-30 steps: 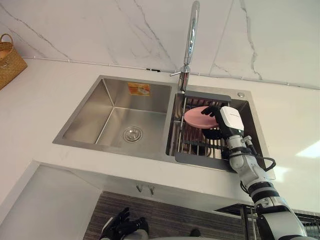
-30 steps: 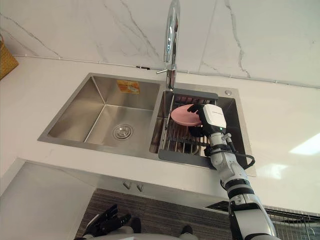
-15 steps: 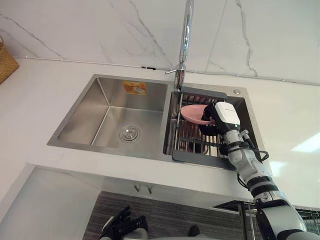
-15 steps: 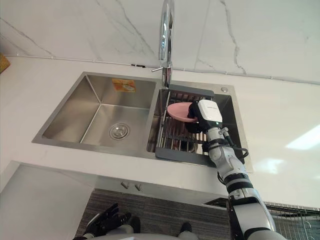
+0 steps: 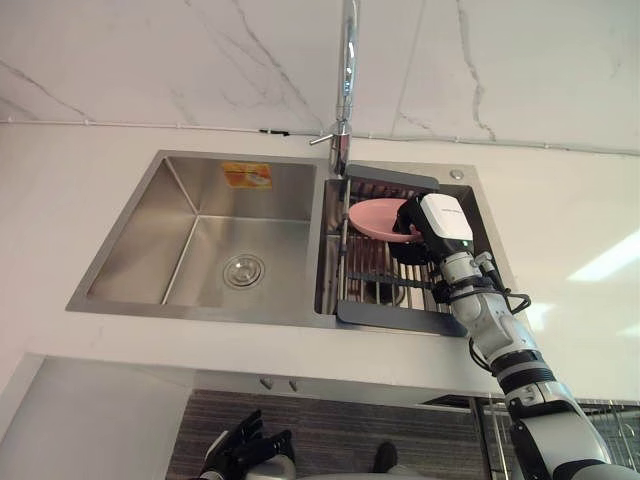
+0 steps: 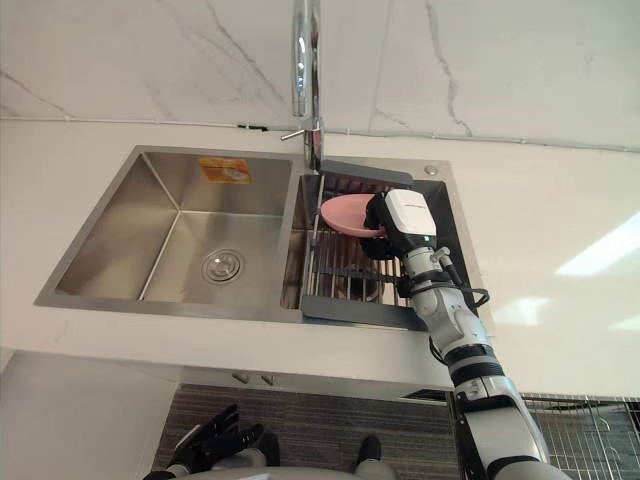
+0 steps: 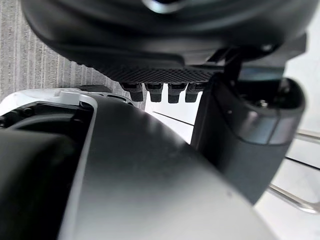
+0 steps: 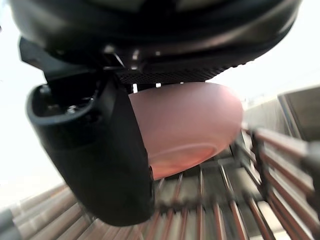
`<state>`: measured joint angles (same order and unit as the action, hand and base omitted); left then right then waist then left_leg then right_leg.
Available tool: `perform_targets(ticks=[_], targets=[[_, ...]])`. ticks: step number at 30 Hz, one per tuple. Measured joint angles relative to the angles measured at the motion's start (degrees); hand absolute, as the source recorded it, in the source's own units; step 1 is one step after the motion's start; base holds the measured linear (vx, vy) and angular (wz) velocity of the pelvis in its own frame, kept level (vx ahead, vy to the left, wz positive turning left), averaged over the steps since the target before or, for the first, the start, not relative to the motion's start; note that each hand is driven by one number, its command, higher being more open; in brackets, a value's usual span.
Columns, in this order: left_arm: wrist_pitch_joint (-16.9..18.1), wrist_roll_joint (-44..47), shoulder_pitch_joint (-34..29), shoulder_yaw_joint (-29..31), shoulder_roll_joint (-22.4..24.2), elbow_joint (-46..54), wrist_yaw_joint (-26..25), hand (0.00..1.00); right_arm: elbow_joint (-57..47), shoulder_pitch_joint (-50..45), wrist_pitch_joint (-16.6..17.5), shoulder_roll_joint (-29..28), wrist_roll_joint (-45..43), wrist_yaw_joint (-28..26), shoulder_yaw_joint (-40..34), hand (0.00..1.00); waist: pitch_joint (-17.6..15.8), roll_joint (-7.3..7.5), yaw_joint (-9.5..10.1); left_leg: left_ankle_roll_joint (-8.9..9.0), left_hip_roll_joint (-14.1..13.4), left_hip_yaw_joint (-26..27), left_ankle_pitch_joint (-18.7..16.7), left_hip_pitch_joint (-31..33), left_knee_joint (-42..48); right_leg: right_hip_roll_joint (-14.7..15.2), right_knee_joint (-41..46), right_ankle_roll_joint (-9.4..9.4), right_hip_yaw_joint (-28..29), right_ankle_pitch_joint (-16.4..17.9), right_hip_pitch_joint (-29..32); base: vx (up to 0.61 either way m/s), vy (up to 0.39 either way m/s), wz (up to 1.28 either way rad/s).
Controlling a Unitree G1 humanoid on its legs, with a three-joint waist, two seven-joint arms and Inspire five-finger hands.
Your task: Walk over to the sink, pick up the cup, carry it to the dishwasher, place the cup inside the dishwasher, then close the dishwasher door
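A pink cup point(image 5: 372, 217) rests at the back of the dark drying rack point(image 5: 385, 300) in the sink's right basin. My right hand point(image 5: 432, 226) reaches into that basin from the front right. In the right wrist view its thumb point(image 8: 100, 150) lies over the near side of the cup point(image 8: 192, 125) and its fingers curl behind it, so the hand is shut on the cup. My left hand point(image 5: 243, 452) hangs low below the counter's front edge with relaxed fingers, holding nothing.
The steel sink's left basin point(image 5: 200, 240) holds only its drain. A tall chrome faucet point(image 5: 346, 80) rises behind the divider, close above the cup. White countertop surrounds the sink, backed by a marble wall. A wire rack point(image 6: 600, 435) shows low at the right.
The camera has shifted, moving the sink leftward in the picture. My right hand has moved in on the pink cup and wrapped round it. The left hand stays low.
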<state>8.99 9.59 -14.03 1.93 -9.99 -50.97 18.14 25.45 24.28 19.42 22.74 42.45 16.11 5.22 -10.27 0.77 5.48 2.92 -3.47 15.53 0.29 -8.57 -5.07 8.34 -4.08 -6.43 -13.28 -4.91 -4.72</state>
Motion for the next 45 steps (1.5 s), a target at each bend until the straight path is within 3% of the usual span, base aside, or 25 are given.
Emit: perform_targets(ticks=[7, 11, 19, 27, 32, 36, 38, 45], targets=[[0.32, 0.01, -0.72, 0.47, -0.30, 0.10, 0.03, 1.00, -13.14, -3.12, 1.36, 0.03, -2.91, -2.41, -1.06, 0.00, -0.35, 0.73, -1.18, 0.21, -0.32, 3.20, -0.88, -1.88, 0.03, -0.51, 0.05, -0.04, 3.11, -0.20, 0.00, -0.03, -0.019, -0.23], [0.41, 0.01, -0.74, 0.47, -0.32, -0.12, 0.02, 1.00, -16.08, -4.78, 2.09, 0.04, -3.06, -4.84, -1.06, 0.00, -0.29, 0.83, -1.36, 0.36, -0.52, 4.18, -1.03, -2.47, 0.03, -0.82, 0.06, 0.03, 3.83, -0.25, -0.02, -0.04, -0.033, -0.13], [1.50, 0.01, -0.84, 0.76, -0.30, -0.86, -0.05, 1.00, -23.25, -10.95, 3.57, 0.15, -2.97, -4.61, -3.92, 0.00, -0.08, 1.08, -1.71, 0.45, -0.66, 4.61, -1.18, -2.94, 0.03, -0.97, 0.05, 0.05, 4.07, -0.28, -0.25, -0.03, -0.025, -0.03], [1.79, -0.09, -0.92, 3.27, -0.01, -3.43, -0.06, 1.00, -33.35, -18.37, 8.30, -0.52, -2.92, 0.47, -14.58, 0.00, 1.39, 2.33, -3.26, 0.71, -0.98, 6.20, -1.78, -4.08, 0.04, -1.32, -0.73, 0.24, 5.64, -0.65, -0.72, -0.02, -0.026, -0.11], [1.96, -0.68, -1.04, 3.99, 0.35, -4.66, -0.36, 1.00, -36.87, -22.62, 10.40, -0.74, -2.92, 3.18, -19.87, 0.00, 2.61, 2.41, -3.90, 1.07, -1.24, 8.25, -2.41, -5.22, 0.05, -1.83, -0.75, 0.33, 7.54, -0.74, -0.70, -0.04, -0.031, -0.22], [2.48, -1.37, -1.45, 4.46, 0.52, -5.84, -0.54, 1.00, -39.76, -26.81, 11.17, -2.83, -2.94, 4.32, -23.89, 0.00, 3.52, 2.24, -5.51, 1.24, -1.30, 9.16, -2.72, -5.65, 0.05, -2.29, -0.76, 0.36, 8.65, -0.76, -0.45, -0.04, -0.036, -0.15], [2.71, -1.65, -1.54, 4.48, 0.54, -5.84, -0.55, 1.00, -39.95, -27.73, 11.14, -3.25, -2.99, 4.45, -25.26, 0.00, 3.60, 2.23, -5.79, 1.40, -1.31, 10.10, -3.18, -5.90, 0.37, -2.54, -0.76, 0.38, 9.81, -0.77, 0.00, -0.05, -0.032, -0.30], [2.92, -1.20, -2.09, 4.47, 0.81, -5.88, -0.47, 1.00, -39.70, -30.04, 11.01, -7.99, -4.04, 3.37, -26.05, 0.00, 3.69, 1.88, -6.23, 0.43, -1.44, 8.39, -9.87, -3.01, 10.06, -3.21, -0.69, 0.16, 17.73, -3.15, 2.93, -0.03, -0.009, -0.57]])
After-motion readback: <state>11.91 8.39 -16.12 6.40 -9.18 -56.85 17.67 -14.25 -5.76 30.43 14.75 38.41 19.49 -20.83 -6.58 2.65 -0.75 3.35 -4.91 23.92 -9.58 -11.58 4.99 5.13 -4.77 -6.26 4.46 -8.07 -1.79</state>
